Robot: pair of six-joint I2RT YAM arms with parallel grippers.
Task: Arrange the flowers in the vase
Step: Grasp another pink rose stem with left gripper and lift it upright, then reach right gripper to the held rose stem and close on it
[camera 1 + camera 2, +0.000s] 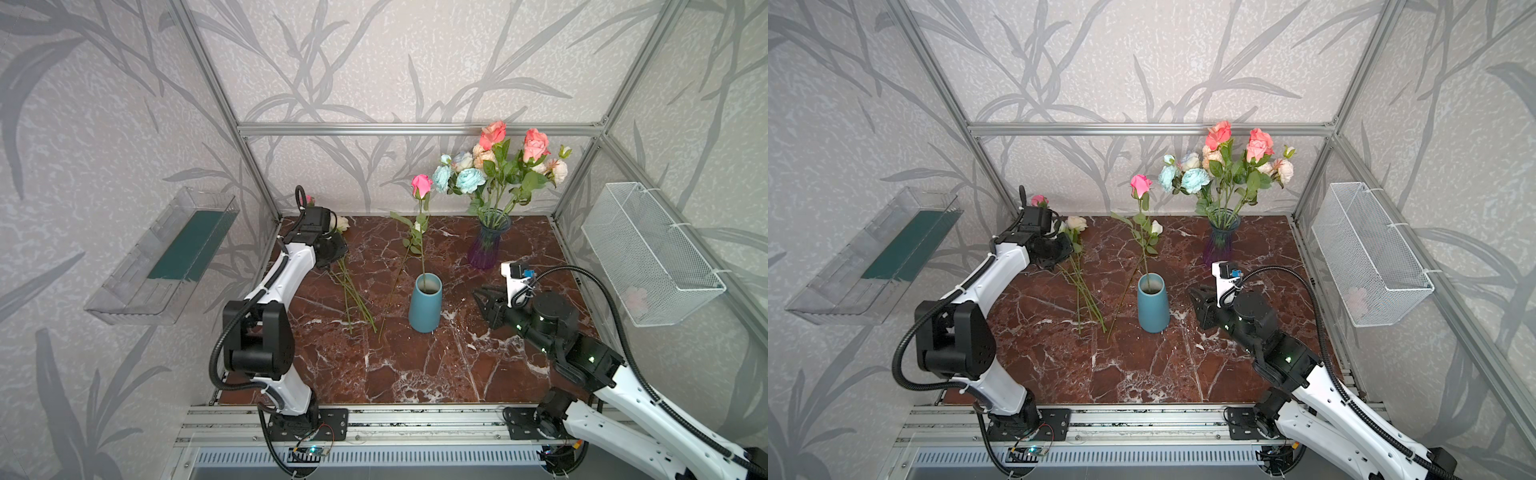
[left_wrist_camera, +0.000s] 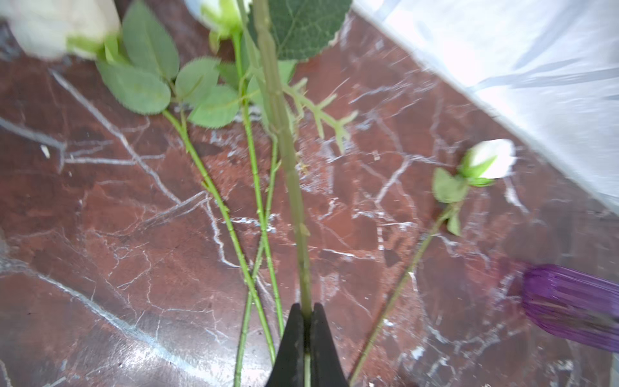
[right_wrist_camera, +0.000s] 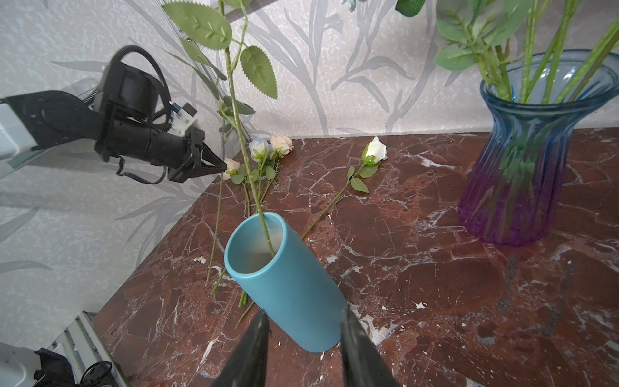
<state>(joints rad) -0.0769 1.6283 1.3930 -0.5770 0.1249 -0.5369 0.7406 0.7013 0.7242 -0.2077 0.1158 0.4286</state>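
Note:
The blue vase (image 1: 424, 307) (image 1: 1153, 307) (image 3: 288, 288) stands mid-table with one pink rose (image 1: 422, 185) (image 1: 1140, 185) upright in it. My left gripper (image 2: 307, 306) (image 3: 219, 165) is shut on a thick olive-green flower stem (image 2: 284, 150) at the back left, above several loose flowers: cream roses (image 1: 341, 223) (image 1: 1077, 223) with thin stems (image 1: 353, 295). A white bud (image 1: 1156, 227) (image 2: 492, 159) (image 3: 375, 150) lies on the table beside them. My right gripper (image 1: 478, 293) (image 1: 1196, 295) (image 3: 304, 313) is open, just right of the vase and holding nothing.
A purple-blue glass vase (image 1: 486, 245) (image 1: 1219, 245) (image 3: 522, 167) with a full bouquet stands at the back right. A wire basket (image 1: 652, 253) hangs on the right wall and a clear tray (image 1: 166, 257) on the left wall. Aluminium posts frame the marble table (image 1: 415, 365).

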